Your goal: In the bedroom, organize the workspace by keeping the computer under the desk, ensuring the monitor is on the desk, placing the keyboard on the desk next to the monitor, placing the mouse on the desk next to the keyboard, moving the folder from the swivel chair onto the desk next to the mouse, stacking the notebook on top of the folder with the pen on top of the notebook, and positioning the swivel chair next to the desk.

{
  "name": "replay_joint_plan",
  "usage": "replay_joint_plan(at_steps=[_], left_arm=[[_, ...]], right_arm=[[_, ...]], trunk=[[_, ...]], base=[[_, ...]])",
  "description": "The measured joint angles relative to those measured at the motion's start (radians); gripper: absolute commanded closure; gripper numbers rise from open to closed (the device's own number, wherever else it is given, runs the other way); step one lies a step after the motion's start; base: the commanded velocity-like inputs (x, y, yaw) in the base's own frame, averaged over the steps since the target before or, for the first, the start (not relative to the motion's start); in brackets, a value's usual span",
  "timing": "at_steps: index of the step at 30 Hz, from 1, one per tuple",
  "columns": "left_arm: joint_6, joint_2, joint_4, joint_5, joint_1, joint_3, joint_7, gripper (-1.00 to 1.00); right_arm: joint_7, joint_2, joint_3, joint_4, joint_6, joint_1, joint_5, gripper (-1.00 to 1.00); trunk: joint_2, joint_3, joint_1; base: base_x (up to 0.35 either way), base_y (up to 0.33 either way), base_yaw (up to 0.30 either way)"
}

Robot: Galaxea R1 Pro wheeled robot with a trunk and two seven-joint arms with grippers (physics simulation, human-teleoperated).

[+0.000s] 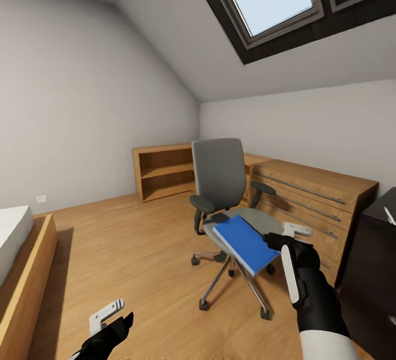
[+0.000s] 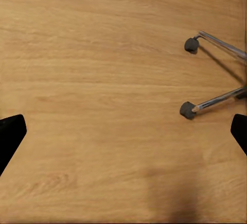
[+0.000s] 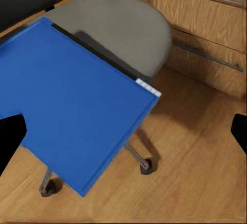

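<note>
One step in hand, the folder (image 1: 246, 243) move: it sits on the swivel chair (image 1: 231, 214) seat overhanging the front, my right fingers (image 1: 295, 232) spread wide beside it, left fingers (image 1: 110, 316) open, idle; next, straddle its edge and close.

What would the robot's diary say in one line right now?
phase: reaching for folder | folder: on swivel chair, overhanging seat | right tool: open, beside folder | left tool: open, over floor
</note>
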Motion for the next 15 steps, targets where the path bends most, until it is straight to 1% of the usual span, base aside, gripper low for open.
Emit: replay_joint_plan(at_steps=[2, 5, 15], left_arm=[[0.000, 0.000, 0.000, 0.000, 0.000, 0.000, 0.000, -1.00], [0.000, 0.000, 0.000, 0.000, 0.000, 0.000, 0.000, -1.00], [0.000, 0.000, 0.000, 0.000, 0.000, 0.000, 0.000, -1.00]], right_arm=[[0.000, 0.000, 0.000, 0.000, 0.000, 0.000, 0.000, -1.00], [0.000, 0.000, 0.000, 0.000, 0.000, 0.000, 0.000, -1.00], [0.000, 0.000, -0.001, 0.000, -0.001, 0.000, -0.002, -1.00]], trunk=[[0.000, 0.002, 0.000], [0.000, 0.004, 0.000], [0.000, 0.011, 0.000]], base=[[-0.192, 0.150, -0.265], [-0.105, 0.082, -0.266], [-0.025, 0.019, -0.266]])
